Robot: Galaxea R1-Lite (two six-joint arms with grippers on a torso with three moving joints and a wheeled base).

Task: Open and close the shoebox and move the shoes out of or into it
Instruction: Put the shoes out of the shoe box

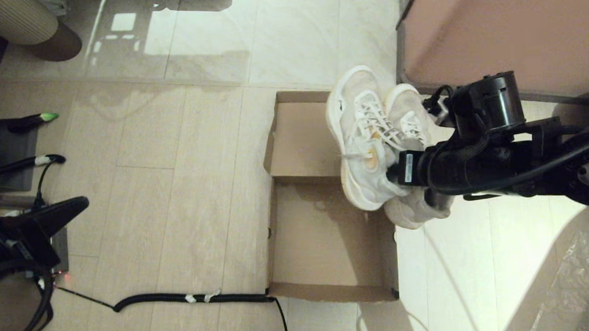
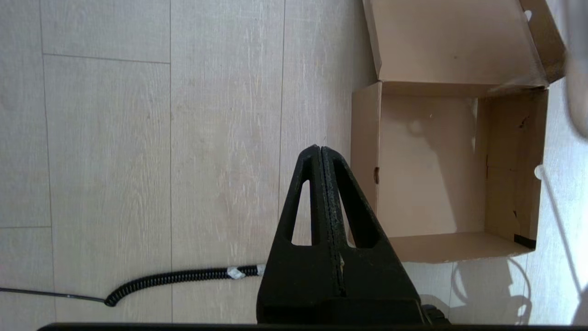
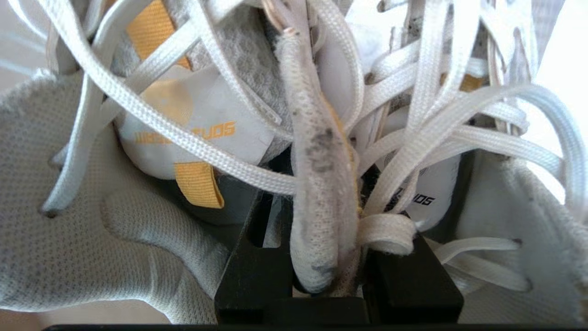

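a brown cardboard shoebox (image 1: pixel 321 238) lies open on a pale tiled floor (image 1: pixel 177 164), its flap lid (image 1: pixel 301 136) folded flat on the far side and its inside bare. the right gripper (image 3: pixel 324 276) reaches in from the right above the box's right wall and is clamped on a pair of white lace-up sneakers (image 1: pixel 372 143). in the right wrist view its two black fingers (image 3: pixel 257 271) squeeze the inner collar edges of both shoes together between them, with white laces (image 3: pixel 206 151) looped across just ahead of the jaws and orange-trimmed tongues on either side. from the head view the sneakers hang tilted off the gripper, toes pointing away from the jaws over the lid's right edge, heels drooping past the box's right wall. a large pinkish-brown block (image 1: pixel 505 30) stands beyond the right arm. the left gripper (image 2: pixel 321 156) is parked well to the left of the box, above the floor, its jaws pressed together on nothing. a black coiled cable (image 1: pixel 191 299) lies on the floor, ending at the box's near left corner.
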